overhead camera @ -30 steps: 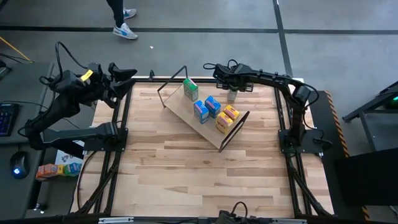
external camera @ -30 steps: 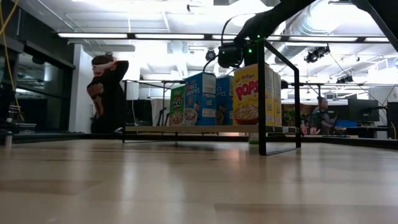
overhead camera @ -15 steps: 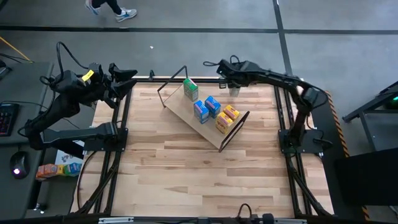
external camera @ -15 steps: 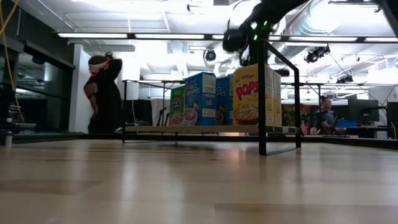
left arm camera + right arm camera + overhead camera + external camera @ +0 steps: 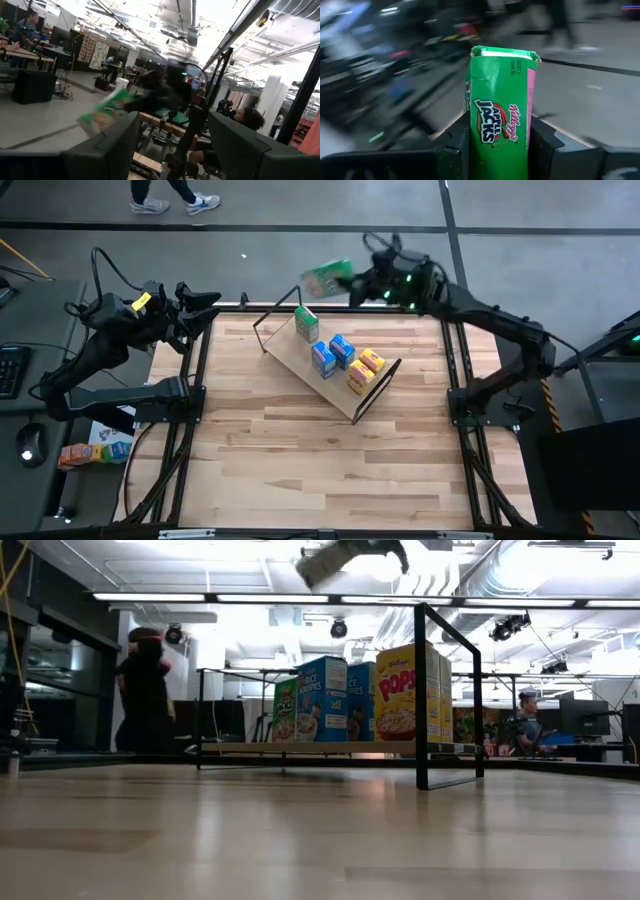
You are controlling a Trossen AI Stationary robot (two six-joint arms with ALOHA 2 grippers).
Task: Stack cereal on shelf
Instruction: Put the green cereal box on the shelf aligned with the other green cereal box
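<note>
Currently right gripper (image 5: 345, 283) clamps a green Apple Jacks box (image 5: 326, 279) aloft, long axis roughly level, above the shelf's (image 5: 300, 358) far end; left gripper (image 5: 205, 302) parked, part-open, empty.

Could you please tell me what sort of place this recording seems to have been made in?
Most likely a robotics lab in an open industrial workspace. Exposed ceiling ducts and strip lights run overhead, a person sits at desks with monitors, and the wooden table carries a small display shelf of cereal boxes.
</note>
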